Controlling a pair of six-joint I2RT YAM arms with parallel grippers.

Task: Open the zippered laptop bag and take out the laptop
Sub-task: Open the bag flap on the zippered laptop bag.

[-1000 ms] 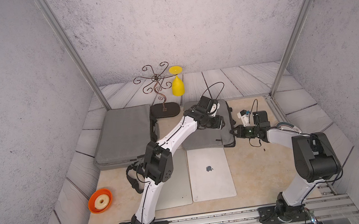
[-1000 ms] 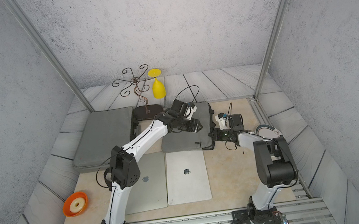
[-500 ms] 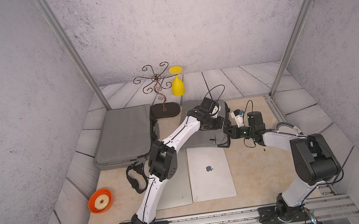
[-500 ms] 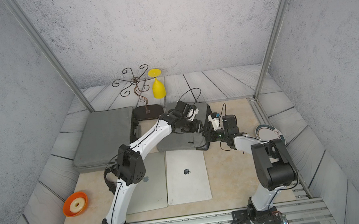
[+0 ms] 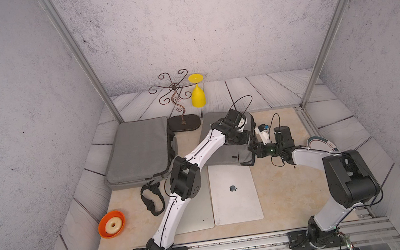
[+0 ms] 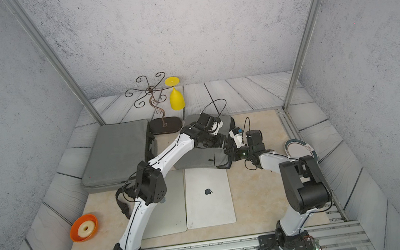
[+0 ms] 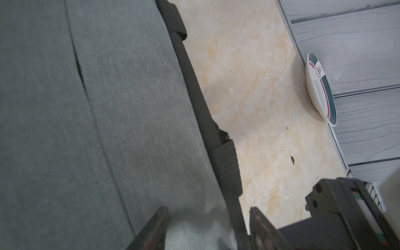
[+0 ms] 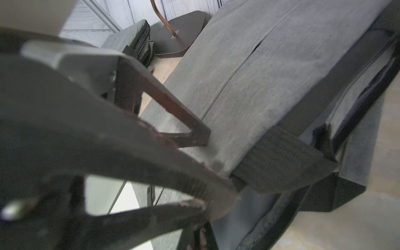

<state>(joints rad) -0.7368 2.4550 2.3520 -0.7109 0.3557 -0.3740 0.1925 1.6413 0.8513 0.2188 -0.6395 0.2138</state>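
Now the middle bag is being unzipped: one arm pins it while the other works at its corner.

Grey laptop bag [image 5: 221, 158] lies mid-table behind two silver laptops [image 5: 235, 199]; its own laptop is not visible, presumably inside. Left gripper [image 7: 207, 216] stands about half open, its tips resting on the top panel beside the black strap [image 7: 227, 164] and holding nothing. Right gripper [image 8: 218, 194] is closed tight at the bag's corner, likely on the zip pull, though that is hidden. Press down firmly with the left and draw the right low along the zipper line, so the bag neither slides nor lifts.
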